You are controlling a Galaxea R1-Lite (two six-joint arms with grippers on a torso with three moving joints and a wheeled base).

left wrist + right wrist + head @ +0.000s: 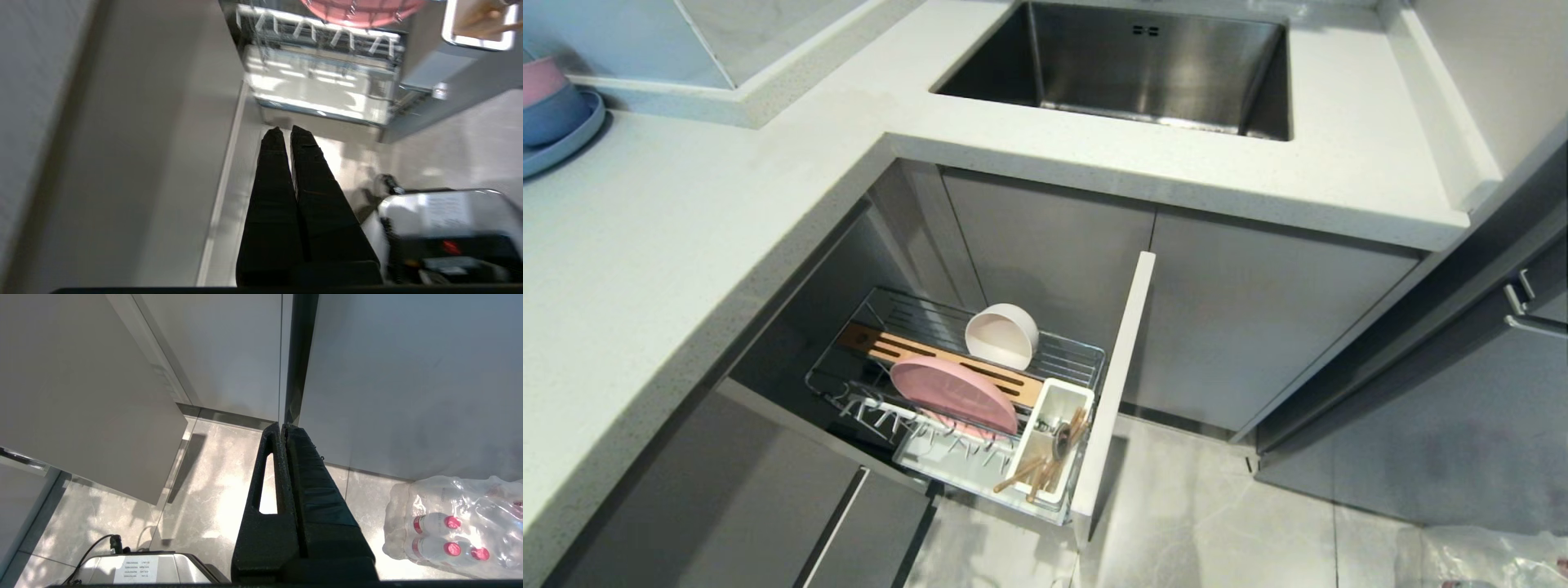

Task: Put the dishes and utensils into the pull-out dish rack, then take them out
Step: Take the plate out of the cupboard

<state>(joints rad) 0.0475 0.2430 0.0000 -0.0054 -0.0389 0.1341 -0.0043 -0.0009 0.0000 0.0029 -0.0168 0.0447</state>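
With the pull-out dish rack (980,384) loaded, the left gripper (286,132) hangs pinched shut and empty, the rack's drip tray just ahead. Reaching in closed could knock the upright salmon-pink plate (954,394). Beyond it, the chopsticks (1045,457) lean in the utensil cup (1052,437), their length slanting upward.

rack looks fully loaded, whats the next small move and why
Probably open the left tool and bring it up to the pull-out dish rack to start unloading. The pink plate stands in the wires, the white bowl sits behind it, and the chopsticks and spoon are in the cup, while the left tool hangs shut and empty below.
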